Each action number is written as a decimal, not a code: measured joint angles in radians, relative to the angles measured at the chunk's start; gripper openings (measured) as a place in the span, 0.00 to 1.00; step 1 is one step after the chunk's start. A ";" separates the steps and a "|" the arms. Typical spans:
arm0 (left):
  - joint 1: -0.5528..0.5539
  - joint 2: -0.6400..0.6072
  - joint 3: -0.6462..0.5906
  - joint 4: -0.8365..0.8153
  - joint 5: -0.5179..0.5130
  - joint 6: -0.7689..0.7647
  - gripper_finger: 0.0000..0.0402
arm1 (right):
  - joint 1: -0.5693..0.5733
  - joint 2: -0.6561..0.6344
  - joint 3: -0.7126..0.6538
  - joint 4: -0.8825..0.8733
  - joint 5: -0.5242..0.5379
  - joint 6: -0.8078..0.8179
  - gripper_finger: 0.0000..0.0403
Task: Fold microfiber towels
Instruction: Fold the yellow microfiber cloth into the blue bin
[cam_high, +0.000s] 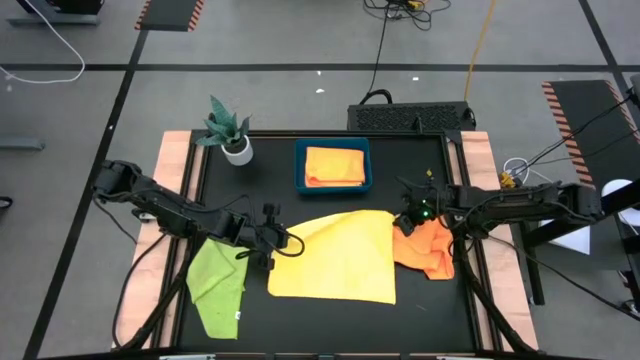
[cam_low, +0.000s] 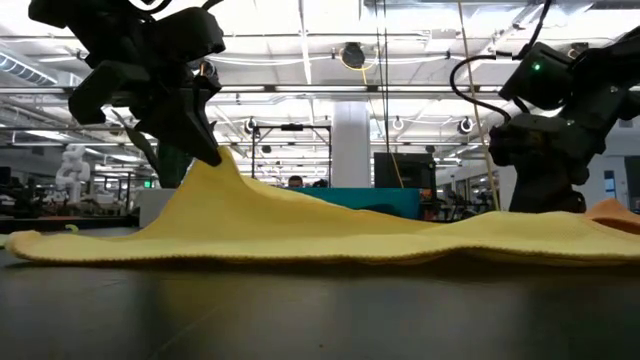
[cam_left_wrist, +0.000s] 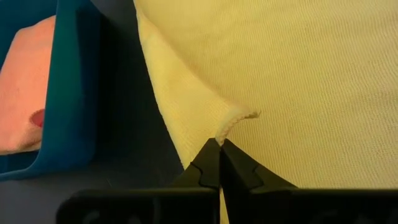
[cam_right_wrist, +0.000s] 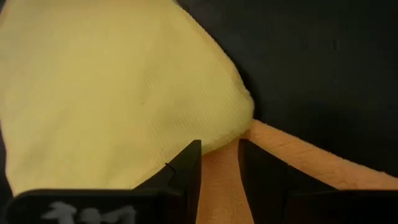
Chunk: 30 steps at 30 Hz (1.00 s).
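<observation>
pinching only a thin edge of the yellow towel (cam_high: 335, 255) near the counter's middle, the clamped left gripper (cam_high: 270, 243) risks slipping off when lifting, while the right gripper (cam_right_wrist: 219, 163), fingers apart, straddles the orange towel (cam_high: 428, 250).

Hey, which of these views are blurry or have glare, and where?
Low view: the near tabletop is soft and reflects a sheen, and ceiling lights glare behind; the yellow towel stays fairly clear. Left wrist view: the blue tray at the edge looks soft. High view: evenly lit.

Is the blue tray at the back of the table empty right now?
No. In the high view, the blue tray holds a folded orange towel lying inside its rim.
</observation>
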 joint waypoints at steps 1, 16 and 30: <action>-0.001 0.000 0.000 0.000 0.000 -0.005 0.00 | -0.004 0.000 0.000 0.001 0.000 -0.001 0.25; -0.050 0.000 0.000 0.031 -0.002 -0.012 0.01 | -0.042 0.000 0.000 0.165 -0.043 -0.045 0.50; -0.056 0.000 0.000 0.034 -0.003 -0.003 0.01 | -0.180 0.083 0.000 0.187 -0.121 -0.257 0.51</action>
